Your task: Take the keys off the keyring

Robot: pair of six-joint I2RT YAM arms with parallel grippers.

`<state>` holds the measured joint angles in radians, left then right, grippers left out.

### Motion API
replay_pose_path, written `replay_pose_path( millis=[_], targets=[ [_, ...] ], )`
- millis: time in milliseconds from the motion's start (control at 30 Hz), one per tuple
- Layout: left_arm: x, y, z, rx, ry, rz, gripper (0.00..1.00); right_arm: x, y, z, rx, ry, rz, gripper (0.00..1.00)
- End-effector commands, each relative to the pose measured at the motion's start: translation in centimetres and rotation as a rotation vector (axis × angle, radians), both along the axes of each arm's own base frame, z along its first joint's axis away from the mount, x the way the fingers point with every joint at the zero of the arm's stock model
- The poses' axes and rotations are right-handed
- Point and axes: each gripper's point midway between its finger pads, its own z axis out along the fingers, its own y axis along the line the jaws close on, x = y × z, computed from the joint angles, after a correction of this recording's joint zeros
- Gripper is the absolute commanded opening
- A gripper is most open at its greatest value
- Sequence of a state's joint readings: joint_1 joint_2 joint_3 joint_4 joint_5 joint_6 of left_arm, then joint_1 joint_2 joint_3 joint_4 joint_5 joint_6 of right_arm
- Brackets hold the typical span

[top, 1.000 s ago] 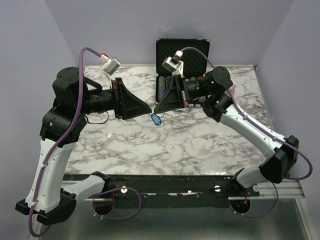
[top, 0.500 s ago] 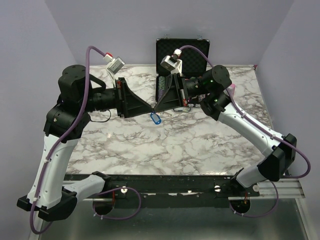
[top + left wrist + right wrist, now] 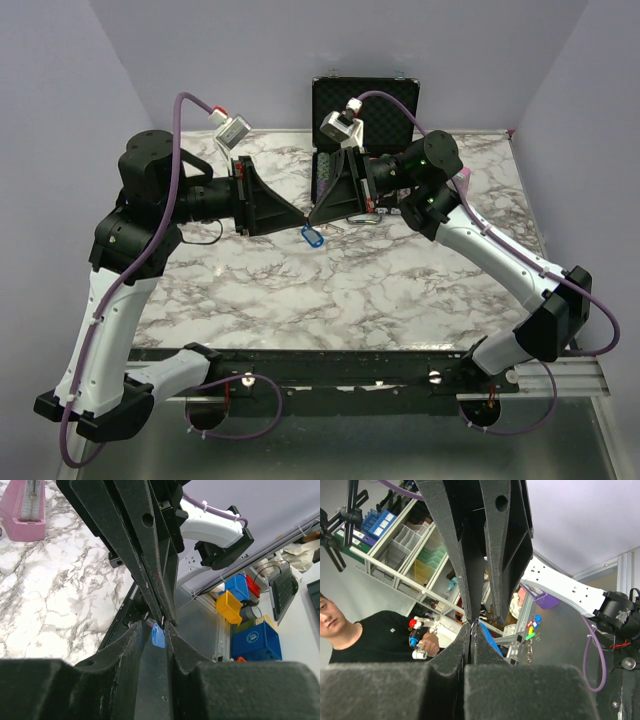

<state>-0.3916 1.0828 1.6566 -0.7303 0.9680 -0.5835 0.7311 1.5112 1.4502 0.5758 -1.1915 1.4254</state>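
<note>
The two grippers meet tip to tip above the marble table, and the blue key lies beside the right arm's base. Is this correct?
Not quite. The blue key hangs by the keyring just under the meeting tips of the left gripper and the right gripper, not beside the right arm's base; the top external view shows it. The rest is correct.

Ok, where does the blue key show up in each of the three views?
Top external: the blue key sits just above centre, right under the meeting tips of the left hand and right hand.
Left wrist: the key is low centre, between the near fingertips.
Right wrist: the key is low centre, peeking out right of the near fingertips.
Shared landmark: the spot where both hands' tips meet, next to the key in every view.
</note>
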Motion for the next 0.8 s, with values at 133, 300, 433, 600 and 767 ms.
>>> replay_pose_path(
  millis=[133, 300, 433, 600, 767],
  targets=[
    [-0.53, -0.15, -0.19, -0.016, 0.003, -0.044, 0.32, -0.54, -0.43, 0.79, 0.021, -0.039, 0.027, 0.01],
    [-0.73, -0.22, 0.13, -0.027, 0.0, -0.056, 0.33, -0.62, -0.5, 0.98, 0.023, -0.04, 0.026, 0.01],
    [-0.84, -0.3, 0.29, -0.031, 0.001, -0.064, 0.33, -0.64, -0.53, 1.0, 0.025, -0.038, 0.022, 0.01],
    [-0.97, -0.5, 0.23, -0.035, 0.009, -0.081, 0.31, -0.44, -0.38, 1.01, 0.027, -0.038, 0.016, 0.01],
    [-0.93, -0.65, 0.11, -0.038, 0.02, -0.087, 0.14, -0.26, -0.3, 1.08, 0.03, -0.041, 0.009, 0.01]
  ],
)
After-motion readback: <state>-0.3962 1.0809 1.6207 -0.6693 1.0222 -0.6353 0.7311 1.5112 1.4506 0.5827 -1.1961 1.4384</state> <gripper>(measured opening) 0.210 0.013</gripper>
